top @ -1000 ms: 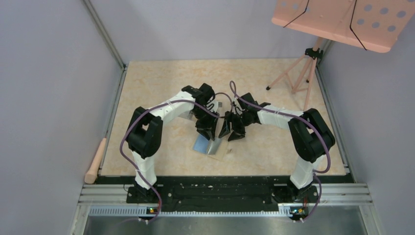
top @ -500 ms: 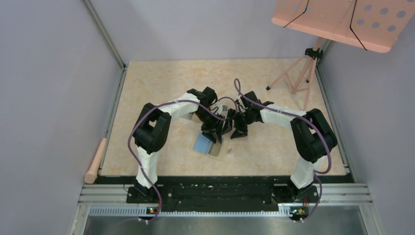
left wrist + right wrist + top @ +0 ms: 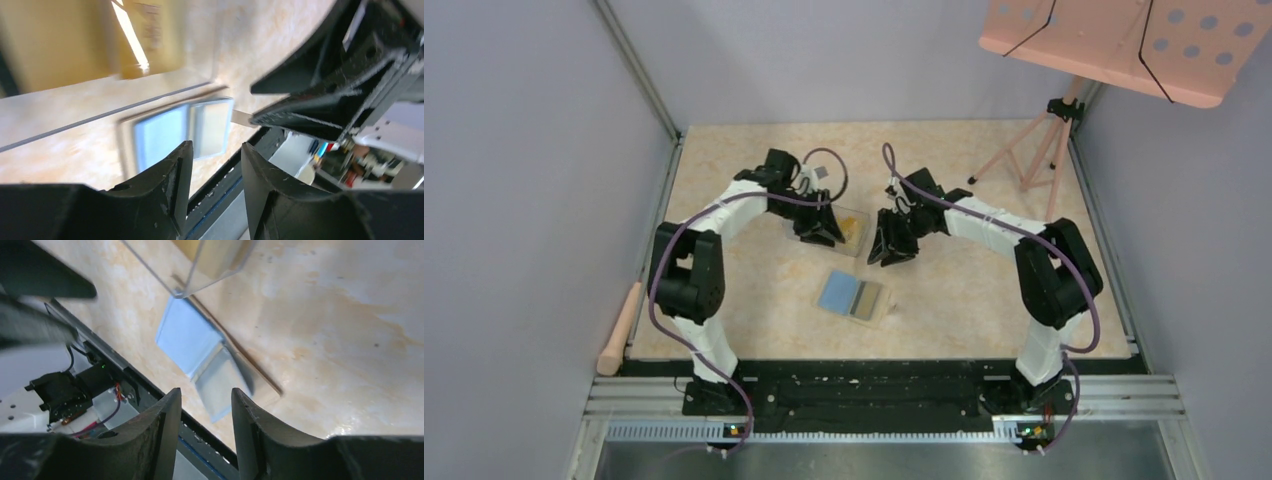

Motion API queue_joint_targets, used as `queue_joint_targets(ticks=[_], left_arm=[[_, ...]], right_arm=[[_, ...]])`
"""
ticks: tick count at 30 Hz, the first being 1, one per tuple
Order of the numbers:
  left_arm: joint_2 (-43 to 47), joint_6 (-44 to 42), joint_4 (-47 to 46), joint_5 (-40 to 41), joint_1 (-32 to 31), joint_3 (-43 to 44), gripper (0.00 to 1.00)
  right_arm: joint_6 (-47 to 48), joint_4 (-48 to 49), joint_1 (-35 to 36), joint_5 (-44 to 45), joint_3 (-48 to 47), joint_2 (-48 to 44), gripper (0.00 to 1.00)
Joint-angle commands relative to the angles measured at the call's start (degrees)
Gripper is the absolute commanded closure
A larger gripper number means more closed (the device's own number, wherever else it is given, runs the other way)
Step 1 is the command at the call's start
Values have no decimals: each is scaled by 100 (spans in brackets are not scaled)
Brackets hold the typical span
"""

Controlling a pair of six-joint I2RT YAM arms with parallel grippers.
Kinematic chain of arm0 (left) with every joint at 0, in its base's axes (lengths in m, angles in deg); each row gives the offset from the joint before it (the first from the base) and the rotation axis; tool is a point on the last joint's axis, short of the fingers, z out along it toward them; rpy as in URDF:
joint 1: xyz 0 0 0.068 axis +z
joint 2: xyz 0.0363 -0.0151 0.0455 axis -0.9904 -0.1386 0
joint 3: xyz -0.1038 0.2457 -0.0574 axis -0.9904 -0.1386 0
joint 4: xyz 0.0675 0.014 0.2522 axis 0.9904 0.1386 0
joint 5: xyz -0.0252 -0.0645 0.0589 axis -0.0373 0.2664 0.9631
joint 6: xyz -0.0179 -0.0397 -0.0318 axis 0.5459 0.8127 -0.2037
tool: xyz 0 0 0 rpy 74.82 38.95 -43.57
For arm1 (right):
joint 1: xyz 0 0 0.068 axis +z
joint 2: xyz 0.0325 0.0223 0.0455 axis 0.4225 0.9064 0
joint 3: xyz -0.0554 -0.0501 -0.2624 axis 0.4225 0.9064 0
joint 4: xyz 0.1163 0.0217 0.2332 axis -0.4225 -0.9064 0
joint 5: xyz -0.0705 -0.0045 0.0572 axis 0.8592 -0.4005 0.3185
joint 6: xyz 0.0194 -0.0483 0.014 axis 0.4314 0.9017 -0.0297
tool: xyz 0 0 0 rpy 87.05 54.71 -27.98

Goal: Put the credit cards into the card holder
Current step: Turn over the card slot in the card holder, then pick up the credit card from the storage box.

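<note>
The card holder (image 3: 854,297) lies open and flat on the table, blue pocket on the left, beige-grey half on the right. It also shows in the left wrist view (image 3: 185,132) and the right wrist view (image 3: 200,350). Golden credit cards (image 3: 854,230) sit inside a clear plastic box (image 3: 844,222), also seen in the left wrist view (image 3: 75,40). My left gripper (image 3: 822,235) is open and empty over the box's near left side. My right gripper (image 3: 886,252) is open and empty just right of the box, behind the holder.
A pink music stand (image 3: 1114,40) on tripod legs (image 3: 1024,160) stands at the back right corner. A wooden handle (image 3: 619,328) lies off the table's left edge. A metal rail (image 3: 884,395) runs along the near edge. Walls close in on both sides.
Both grippers have lifted off the card holder and drawn back from it. The left arm swung back-left to the clear box; the right gripper moved back. The holder now lies uncovered.
</note>
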Motion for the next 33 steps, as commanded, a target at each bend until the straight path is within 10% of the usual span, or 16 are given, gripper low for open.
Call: queue_joint_targets(ticks=[1,10,18,33], left_arm=[[403,187,-382,-83,646,-524,55],[675,-230,-369,774,724,-1969,59],[402,-439,-354,893,344,-2195,61],[828,-562,-404,578,-472,-2361,59]], right_arm=[[435,-232,342,-83,-284,158,62],[858,-325,521,-442,155,683,96],[773,-563,513,-141,49,1005,100],[158,-4,-207,-57,-121,249,55]])
